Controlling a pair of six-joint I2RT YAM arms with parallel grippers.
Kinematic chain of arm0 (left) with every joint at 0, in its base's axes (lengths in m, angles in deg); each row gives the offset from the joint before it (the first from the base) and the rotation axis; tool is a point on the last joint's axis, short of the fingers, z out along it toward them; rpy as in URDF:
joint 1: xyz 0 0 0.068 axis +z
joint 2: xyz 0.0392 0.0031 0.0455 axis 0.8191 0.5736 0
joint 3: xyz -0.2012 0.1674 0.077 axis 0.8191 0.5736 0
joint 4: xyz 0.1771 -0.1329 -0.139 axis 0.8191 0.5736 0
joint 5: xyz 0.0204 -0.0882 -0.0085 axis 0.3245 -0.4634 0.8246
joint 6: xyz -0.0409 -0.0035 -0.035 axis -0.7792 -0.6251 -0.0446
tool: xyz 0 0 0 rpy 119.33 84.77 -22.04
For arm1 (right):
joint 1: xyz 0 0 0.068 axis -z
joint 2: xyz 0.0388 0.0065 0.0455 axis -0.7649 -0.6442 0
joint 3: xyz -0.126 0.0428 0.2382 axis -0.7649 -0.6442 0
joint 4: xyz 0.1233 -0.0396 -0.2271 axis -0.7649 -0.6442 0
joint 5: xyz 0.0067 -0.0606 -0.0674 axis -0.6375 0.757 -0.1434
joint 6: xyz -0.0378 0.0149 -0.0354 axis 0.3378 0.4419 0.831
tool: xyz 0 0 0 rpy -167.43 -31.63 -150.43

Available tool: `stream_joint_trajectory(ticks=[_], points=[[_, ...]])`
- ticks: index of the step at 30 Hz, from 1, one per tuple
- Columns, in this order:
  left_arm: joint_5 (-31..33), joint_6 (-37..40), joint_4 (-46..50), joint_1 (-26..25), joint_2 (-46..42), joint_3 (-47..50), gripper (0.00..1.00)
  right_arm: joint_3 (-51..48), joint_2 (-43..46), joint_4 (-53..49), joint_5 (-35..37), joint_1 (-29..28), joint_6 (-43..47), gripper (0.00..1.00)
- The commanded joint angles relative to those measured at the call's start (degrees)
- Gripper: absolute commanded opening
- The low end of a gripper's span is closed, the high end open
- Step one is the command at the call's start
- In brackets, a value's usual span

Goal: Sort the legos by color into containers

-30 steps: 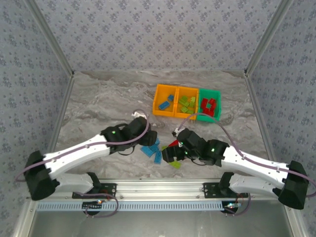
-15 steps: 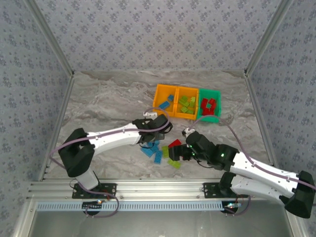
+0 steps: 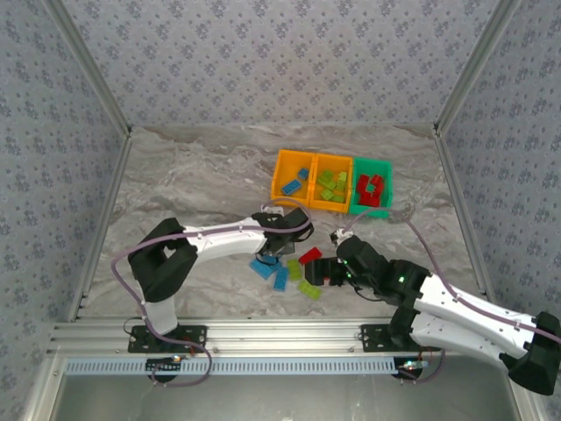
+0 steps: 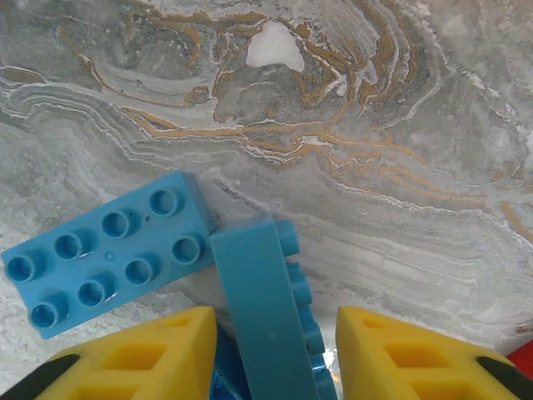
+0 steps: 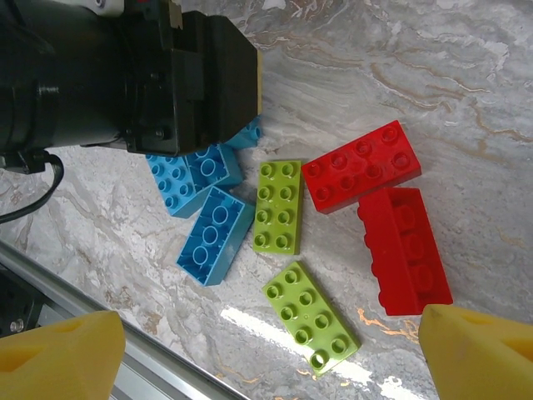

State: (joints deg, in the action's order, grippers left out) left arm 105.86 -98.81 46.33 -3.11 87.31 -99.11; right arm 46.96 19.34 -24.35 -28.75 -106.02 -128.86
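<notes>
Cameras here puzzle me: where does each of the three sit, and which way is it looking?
Top external: fixed above and behind the robot, looking down on the table, left arm, right arm and three containers.
Left wrist: on the left arm, looking down; left gripper, its fingers flanking a blue lego on edge.
Right wrist: on the right arm, looking down at loose legos; right gripper open, yellow tips in the lower corners.
Shared: top and right wrist views both show the red legos.
</notes>
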Motion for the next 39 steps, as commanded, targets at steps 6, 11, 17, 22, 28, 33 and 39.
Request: stream_joint_trajectory(ticks=[6, 11, 17, 22, 28, 33, 39], points=[[-2.12, -0.57, -1.57, 0.27, 1.62, 0.22, 0.31, -0.44, 0.64, -0.7, -0.36, 0.19, -1.96, 0.92], [-2.55, -0.78, -2.33, 0.8, 3.18, 0.22, 0.32, 0.14, 0.86, -0.98, -0.83, 0.07, -2.14, 0.92], [-3.62, 0.19, -4.28, 0.89, 3.43, 1.05, 0.26, -0.19, 0.81, -0.84, -0.17, 0.06, -2.33, 0.92], [-1.73, 4.77, -4.77, 0.89, -1.21, -0.69, 0.21, 0.03, 0.96, -0.17, -0.51, 0.07, -2.05, 0.92], [3.3, 14.79, -5.45, 4.84, -2.67, -9.69, 0.21, -0.16, 3.59, -0.04, 3.39, 0.18, -2.5, 0.92], [2.8, 24.78, -12.35, 9.95, 5.12, -19.63, 0.22, -1.25, 5.96, 0.25, 4.95, 0.66, -3.05, 0.92], [1.8, 29.4, -14.54, 14.47, 17.3, -34.31, 0.27, -0.91, 6.25, -0.61, 4.83, 1.87, -2.86, 0.92]])
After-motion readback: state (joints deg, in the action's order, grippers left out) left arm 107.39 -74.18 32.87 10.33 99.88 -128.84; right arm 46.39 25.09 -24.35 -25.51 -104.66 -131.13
